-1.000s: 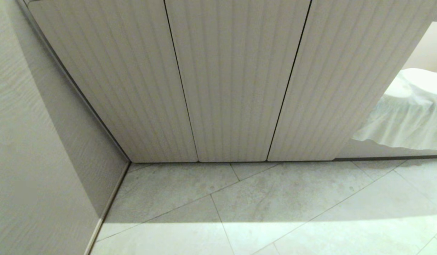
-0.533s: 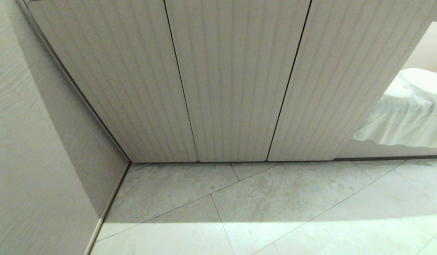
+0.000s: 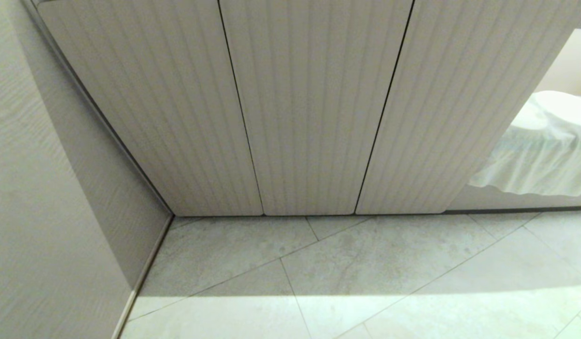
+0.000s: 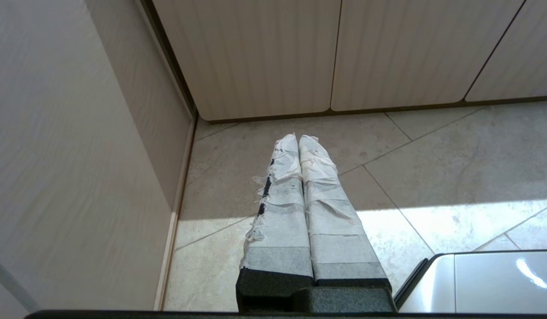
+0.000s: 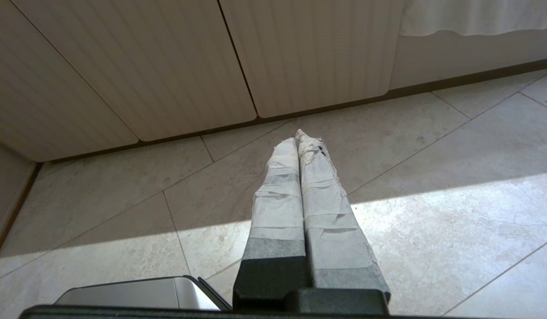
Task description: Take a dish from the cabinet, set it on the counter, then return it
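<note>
Beige fluted cabinet [image 3: 314, 108]: three doors shut, filling head view from ten to two o'clock. Dish: not visible, presumably inside. Left gripper [image 4: 298, 141] and right gripper [image 5: 298, 138]: fingers pressed together, empty, hanging over floor tiles [image 3: 365, 263]. Progress: nothing begun; opening, fetching, placing, returning all remain.

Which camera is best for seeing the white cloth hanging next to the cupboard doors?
The head view: the white cloth hangs in full folds right of the cabinet. The right wrist view catches only its hem. The left wrist view misses it.
</note>
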`<state>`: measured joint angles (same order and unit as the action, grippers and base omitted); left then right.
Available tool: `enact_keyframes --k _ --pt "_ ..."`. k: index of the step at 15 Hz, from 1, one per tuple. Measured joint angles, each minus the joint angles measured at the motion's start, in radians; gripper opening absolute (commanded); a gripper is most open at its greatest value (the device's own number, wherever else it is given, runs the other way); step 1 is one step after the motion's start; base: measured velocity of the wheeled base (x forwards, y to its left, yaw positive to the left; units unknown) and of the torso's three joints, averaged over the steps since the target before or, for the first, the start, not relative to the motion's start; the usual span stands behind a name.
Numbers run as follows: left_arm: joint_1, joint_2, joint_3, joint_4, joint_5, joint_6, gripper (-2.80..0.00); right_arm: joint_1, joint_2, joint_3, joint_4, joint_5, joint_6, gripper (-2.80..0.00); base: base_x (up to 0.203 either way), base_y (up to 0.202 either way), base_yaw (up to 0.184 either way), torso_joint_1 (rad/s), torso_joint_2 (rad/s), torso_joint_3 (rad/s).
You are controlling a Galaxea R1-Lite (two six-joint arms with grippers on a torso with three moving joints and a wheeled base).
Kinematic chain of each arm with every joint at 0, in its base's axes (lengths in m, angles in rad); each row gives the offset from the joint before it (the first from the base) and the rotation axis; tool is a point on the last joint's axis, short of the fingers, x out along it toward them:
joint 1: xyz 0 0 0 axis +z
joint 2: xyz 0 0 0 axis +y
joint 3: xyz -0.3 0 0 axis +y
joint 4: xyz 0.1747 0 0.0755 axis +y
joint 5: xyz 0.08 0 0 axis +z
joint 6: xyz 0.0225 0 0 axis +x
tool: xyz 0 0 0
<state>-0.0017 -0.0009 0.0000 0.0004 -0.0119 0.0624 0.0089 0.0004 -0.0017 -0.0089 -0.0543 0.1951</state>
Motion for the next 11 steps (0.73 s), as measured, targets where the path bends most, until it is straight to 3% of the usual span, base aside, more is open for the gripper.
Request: enact_keyframes --k 11 --pt "0.0 0.0 0.0 0.0 0.0 0.0 -2.8 0.0 0.0 0.0 0.0 0.0 -0.002 -2.8 0.0 0.0 0.0 0.0 0.0 0.0"
